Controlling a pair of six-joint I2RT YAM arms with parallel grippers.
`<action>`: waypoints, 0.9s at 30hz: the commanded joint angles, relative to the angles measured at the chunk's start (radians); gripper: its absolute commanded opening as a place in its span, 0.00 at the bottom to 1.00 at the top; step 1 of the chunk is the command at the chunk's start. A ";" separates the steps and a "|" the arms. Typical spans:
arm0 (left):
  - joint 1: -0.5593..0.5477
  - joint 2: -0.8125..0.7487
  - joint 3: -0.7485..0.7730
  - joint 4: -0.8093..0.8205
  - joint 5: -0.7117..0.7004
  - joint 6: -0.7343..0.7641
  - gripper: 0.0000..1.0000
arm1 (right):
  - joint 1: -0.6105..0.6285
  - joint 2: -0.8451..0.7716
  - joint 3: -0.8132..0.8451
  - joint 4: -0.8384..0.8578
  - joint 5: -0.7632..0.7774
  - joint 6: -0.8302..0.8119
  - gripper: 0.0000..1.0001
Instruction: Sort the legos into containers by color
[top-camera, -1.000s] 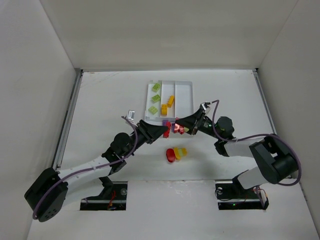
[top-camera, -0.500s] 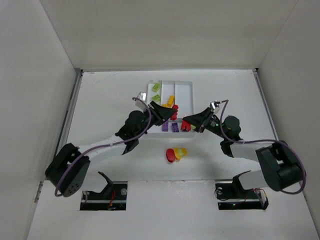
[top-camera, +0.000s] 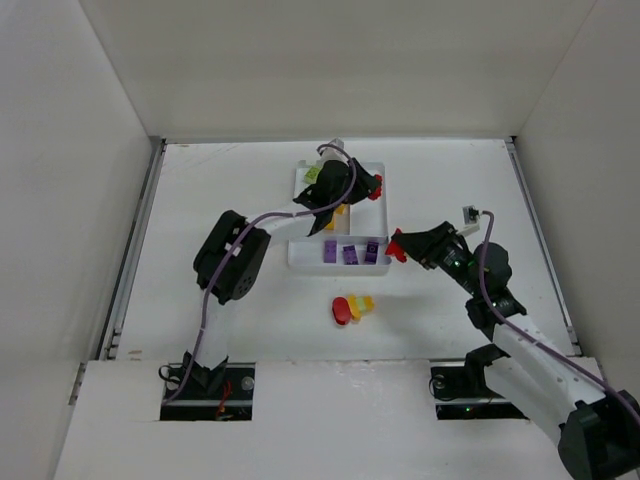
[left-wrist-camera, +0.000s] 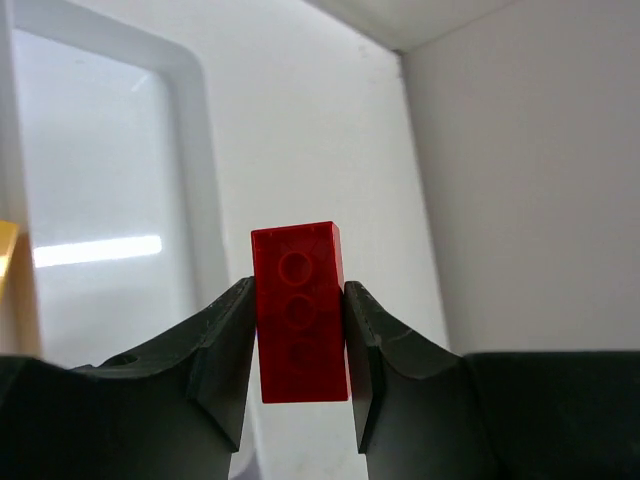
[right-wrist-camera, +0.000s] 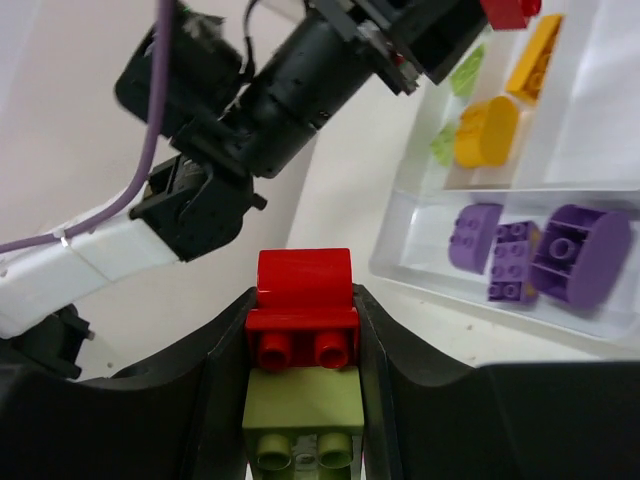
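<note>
Left gripper (left-wrist-camera: 298, 335) clamped on a red brick (left-wrist-camera: 297, 290) over the tray's (top-camera: 384, 205) rightmost long section; right gripper (right-wrist-camera: 303, 330) pinching a red-on-green stack (right-wrist-camera: 303, 385) just right of the crosswise section holding purple bricks (top-camera: 350, 254).

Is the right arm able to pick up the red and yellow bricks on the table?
Probably not yet: the right tool is shut on a red-and-green stack. The way to the bricks looks clear.
</note>
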 joint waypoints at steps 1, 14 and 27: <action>-0.009 0.043 0.123 -0.138 -0.052 0.086 0.26 | 0.011 -0.038 0.006 -0.120 0.077 -0.080 0.34; -0.009 0.030 0.127 -0.156 -0.069 0.128 0.65 | 0.013 0.005 0.000 -0.099 0.073 -0.078 0.35; -0.053 -0.671 -0.716 0.294 0.044 -0.051 0.57 | 0.054 0.253 0.071 0.152 -0.045 0.074 0.36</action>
